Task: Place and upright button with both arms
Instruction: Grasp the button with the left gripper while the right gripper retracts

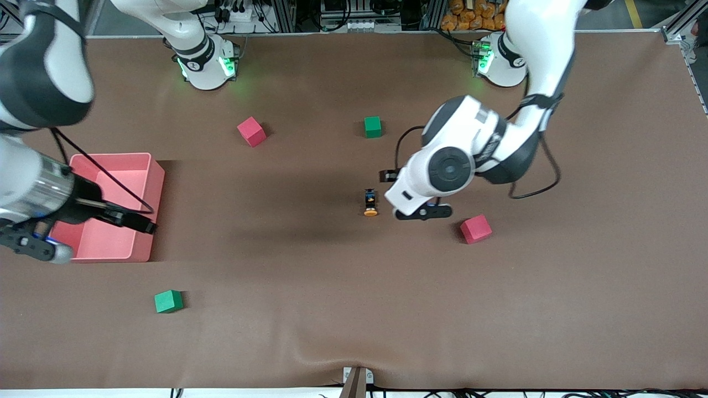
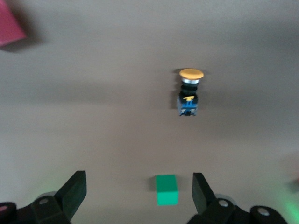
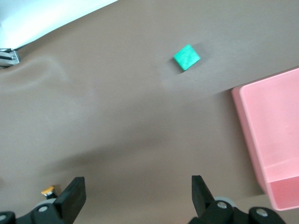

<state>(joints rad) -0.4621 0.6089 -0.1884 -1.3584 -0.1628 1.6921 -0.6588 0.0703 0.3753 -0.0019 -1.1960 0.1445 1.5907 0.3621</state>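
Observation:
The button (image 1: 370, 203) lies on its side on the brown table, its orange cap toward the front camera and its black-and-blue body toward the bases. My left gripper (image 1: 412, 194) hangs open just beside it, toward the left arm's end, holding nothing. In the left wrist view the button (image 2: 189, 93) lies apart from the open left gripper (image 2: 138, 191). My right gripper (image 1: 83, 232) hovers open and empty over the table beside the pink bin (image 1: 157, 166). The right wrist view shows the open right gripper (image 3: 138, 191) and the button's cap (image 3: 48, 190) at the frame's edge.
A red cube (image 1: 475, 229) sits close to the left gripper and shows again as the red cube (image 2: 9, 28). A green cube (image 1: 373, 126) and another red cube (image 1: 251, 131) lie nearer the bases. Another green cube (image 1: 168, 301) lies nearer the front camera than the bin (image 3: 243, 121).

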